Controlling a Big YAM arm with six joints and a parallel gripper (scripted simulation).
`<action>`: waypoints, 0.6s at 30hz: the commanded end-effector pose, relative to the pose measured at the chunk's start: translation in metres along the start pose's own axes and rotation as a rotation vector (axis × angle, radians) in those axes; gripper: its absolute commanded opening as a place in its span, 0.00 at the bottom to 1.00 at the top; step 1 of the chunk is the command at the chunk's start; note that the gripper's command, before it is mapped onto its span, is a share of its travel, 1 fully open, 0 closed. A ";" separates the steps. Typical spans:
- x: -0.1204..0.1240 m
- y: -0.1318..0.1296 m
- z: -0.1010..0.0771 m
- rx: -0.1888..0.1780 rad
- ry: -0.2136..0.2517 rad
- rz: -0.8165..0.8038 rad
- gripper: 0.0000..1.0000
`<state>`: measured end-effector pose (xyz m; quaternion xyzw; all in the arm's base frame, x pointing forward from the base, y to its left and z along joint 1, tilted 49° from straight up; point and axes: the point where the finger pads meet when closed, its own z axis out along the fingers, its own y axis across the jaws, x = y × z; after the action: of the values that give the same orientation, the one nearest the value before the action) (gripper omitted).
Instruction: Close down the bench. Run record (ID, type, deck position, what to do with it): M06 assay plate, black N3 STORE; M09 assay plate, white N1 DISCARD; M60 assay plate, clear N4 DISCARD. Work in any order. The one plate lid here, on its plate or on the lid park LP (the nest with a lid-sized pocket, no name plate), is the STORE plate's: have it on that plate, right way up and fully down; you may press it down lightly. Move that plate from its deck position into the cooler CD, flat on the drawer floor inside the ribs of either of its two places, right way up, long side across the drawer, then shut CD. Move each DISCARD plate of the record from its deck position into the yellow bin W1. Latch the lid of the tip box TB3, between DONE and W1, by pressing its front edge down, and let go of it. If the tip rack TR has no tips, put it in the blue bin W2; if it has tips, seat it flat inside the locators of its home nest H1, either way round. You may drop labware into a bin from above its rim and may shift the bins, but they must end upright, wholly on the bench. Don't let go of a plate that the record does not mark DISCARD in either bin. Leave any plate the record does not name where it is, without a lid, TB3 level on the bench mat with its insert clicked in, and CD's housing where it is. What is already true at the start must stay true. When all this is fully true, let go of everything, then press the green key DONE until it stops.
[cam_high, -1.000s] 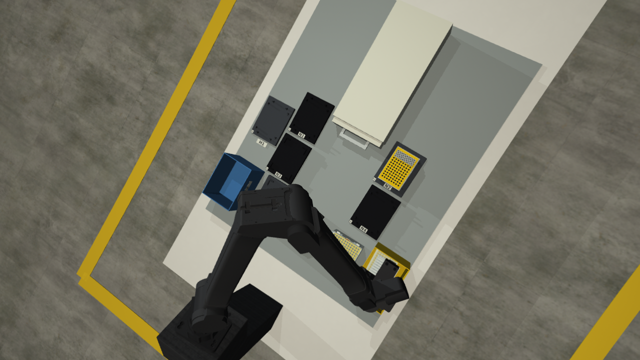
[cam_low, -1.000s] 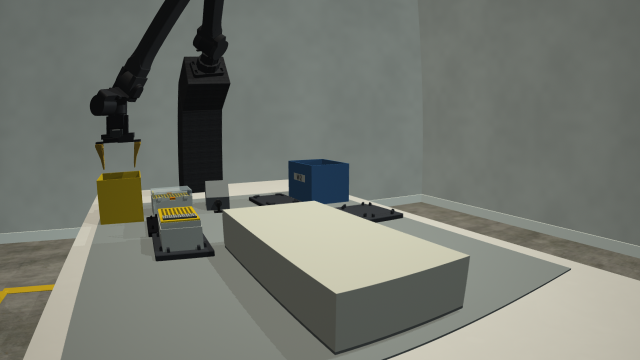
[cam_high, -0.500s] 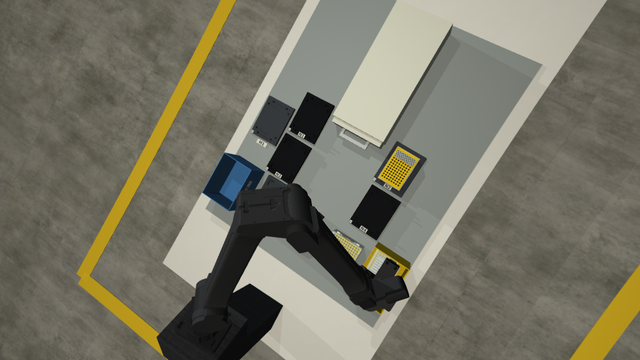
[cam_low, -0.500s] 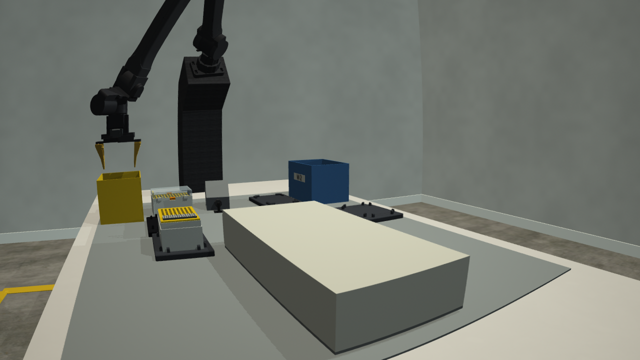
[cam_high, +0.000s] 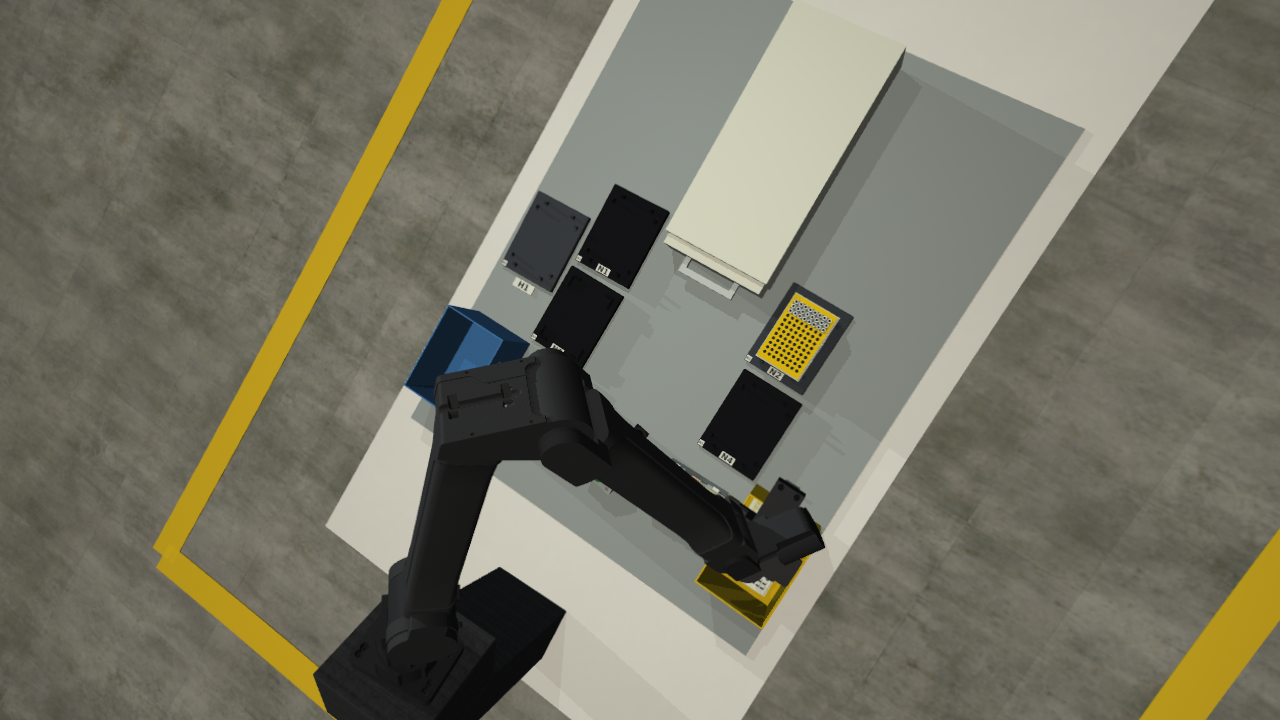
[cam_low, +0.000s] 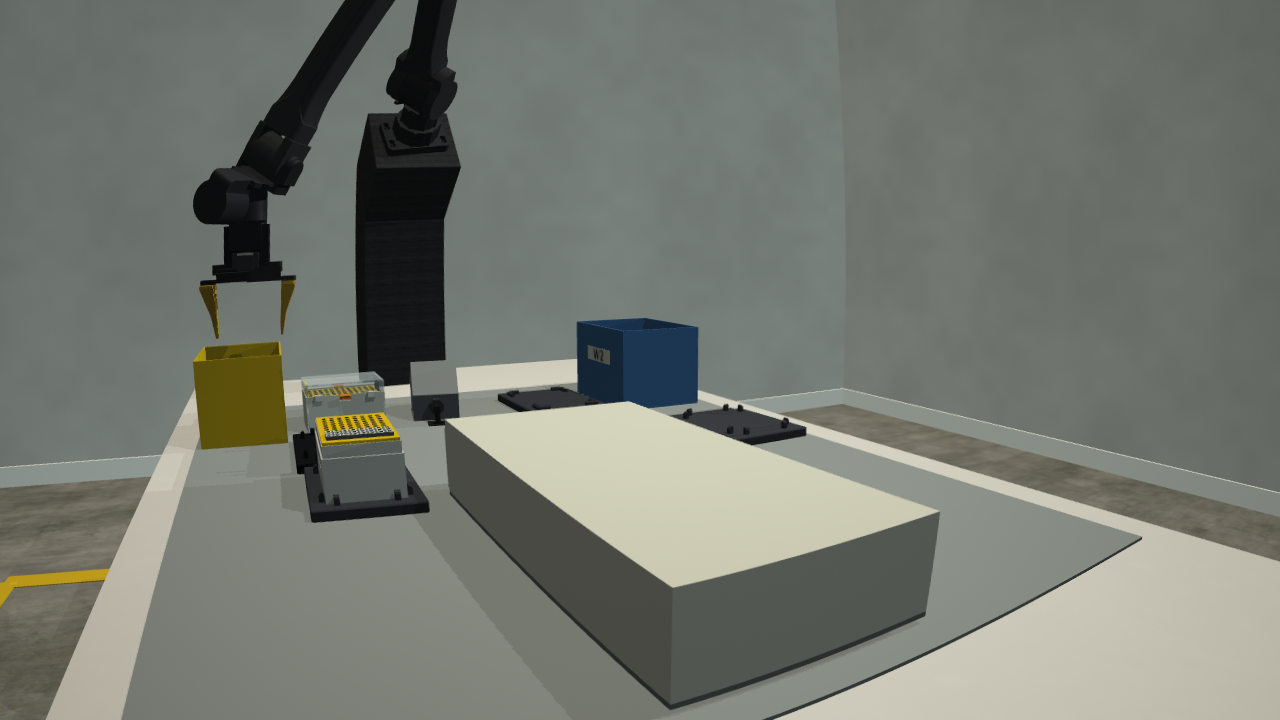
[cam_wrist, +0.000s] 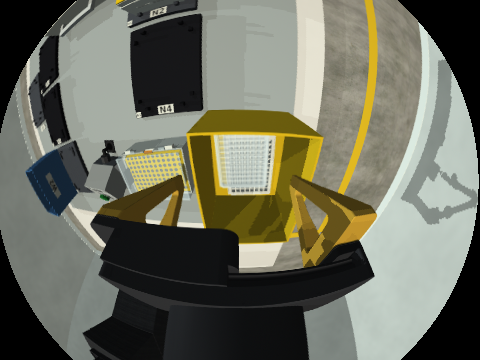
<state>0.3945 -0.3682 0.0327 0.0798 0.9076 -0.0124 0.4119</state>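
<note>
Above the yellow bin (cam_low: 239, 402), at the far left corner of the bench, the gripper (cam_low: 248, 308) hangs with its fingers wide apart and nothing between them. A plate (cam_wrist: 246, 163) lies flat at the bottom of the bin, so this drop looks done. A good next move is to lift straight up first, so the fingers do not knock the bin's rim. The tip box (cam_low: 342, 394) stands just to the right of the bin, so swing over it, not through it. Farther right, the blue bin (cam_low: 637, 360) and the big cooler (cam_low: 680, 501) stand well apart, with open room above them.
</note>
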 end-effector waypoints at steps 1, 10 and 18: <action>-0.028 0.006 -0.005 0.000 -0.018 0.005 1.00; -0.038 0.018 0.004 -0.015 0.010 0.024 1.00; -0.087 0.029 -0.011 0.002 -0.025 0.003 1.00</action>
<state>0.4328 -0.3517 0.0799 0.0807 0.9076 -0.0112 0.4119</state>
